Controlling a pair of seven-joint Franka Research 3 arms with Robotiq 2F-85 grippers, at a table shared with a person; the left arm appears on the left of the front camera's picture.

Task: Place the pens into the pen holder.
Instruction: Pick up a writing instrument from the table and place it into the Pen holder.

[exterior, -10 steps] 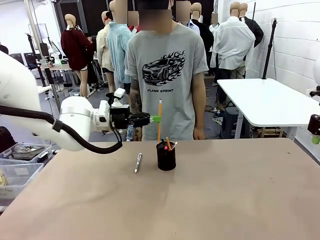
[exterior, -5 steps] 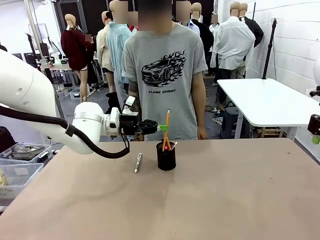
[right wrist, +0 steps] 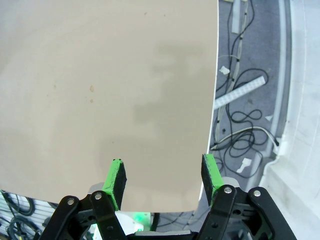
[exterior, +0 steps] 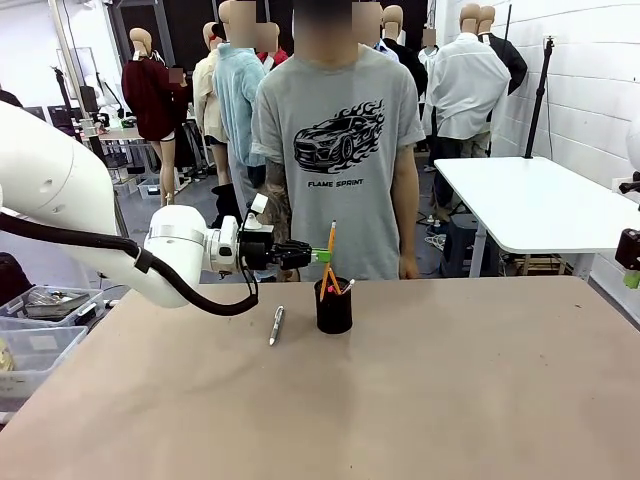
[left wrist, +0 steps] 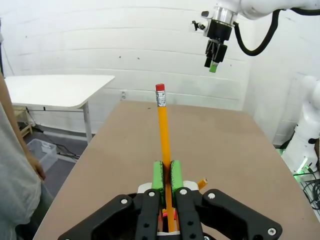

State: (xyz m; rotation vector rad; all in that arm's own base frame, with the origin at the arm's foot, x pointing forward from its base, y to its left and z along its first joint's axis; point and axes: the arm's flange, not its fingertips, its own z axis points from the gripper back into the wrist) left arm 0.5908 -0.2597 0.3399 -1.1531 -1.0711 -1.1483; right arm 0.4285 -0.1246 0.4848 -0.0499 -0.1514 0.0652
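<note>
Pencil (exterior: 331,238) clamped in left gripper (exterior: 319,256), tip inside pen holder (exterior: 333,312) — straighten, then release; right gripper (right wrist: 164,176) jaws apart, empty.

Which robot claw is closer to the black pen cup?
Left. The left claw holds a yellow pencil just above the pen cup. The right claw hangs open far off by the table's right edge.

You see the black mesh pen holder (exterior: 333,312) upright toward the table's (exterior: 450,380) far edge; the yellow-orange pencil (exterior: 329,262), eraser up and nearly vertical, pinched by the left gripper (exterior: 322,256), dips into it beside other pens (exterior: 345,290); a silver-white pen (exterior: 276,325) lies flat to its left.
</note>
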